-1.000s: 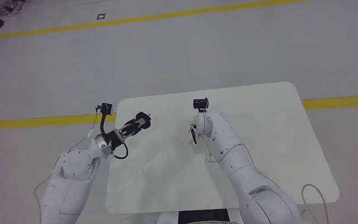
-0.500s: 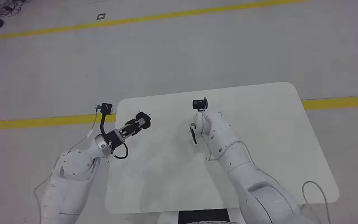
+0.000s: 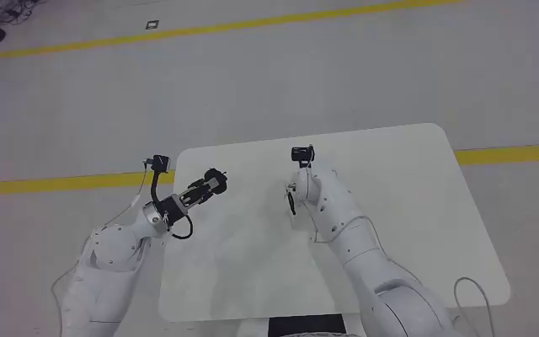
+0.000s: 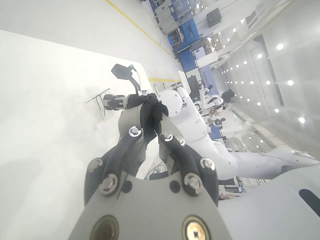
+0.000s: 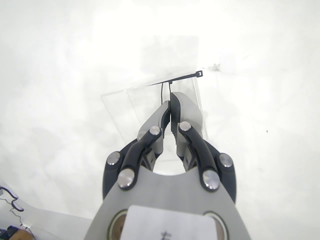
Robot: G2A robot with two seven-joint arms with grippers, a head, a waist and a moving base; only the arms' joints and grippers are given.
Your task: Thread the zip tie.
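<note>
Top view, largest thing first: what carries it all?

A white desk [image 3: 404,185] with rounded corners. It stands on a pale floor [image 3: 253,76] crossed by yellow lines [image 3: 84,181].

And the arms?

The left arm [image 3: 118,253] comes in over the desk's left edge, and the right arm [image 3: 354,236] lies across the middle. The two are well apart.

How does the left claw stand?

The left claw [image 4: 151,109] hangs above the desk near that left edge, its fingers drawn together. A bunch of black material [image 4: 152,118] sits at the tips. I can't tell whether it is gripped or just wrapped on.

The right claw?

The right claw [image 5: 170,102] points down at the desk's middle. Its pads are pressed together and clamped on the zip tie [image 5: 180,78].

Anything under it?

A clear box-like stand sits on the desk there, with faint edges.

Where exactly is the tie?

Its long black strap runs crosswise just past the right claw's fingertips, with the square head at one end. Two thin strands run from the strap back into the pinch. I can't tell whether the strap touches the desk.
</note>
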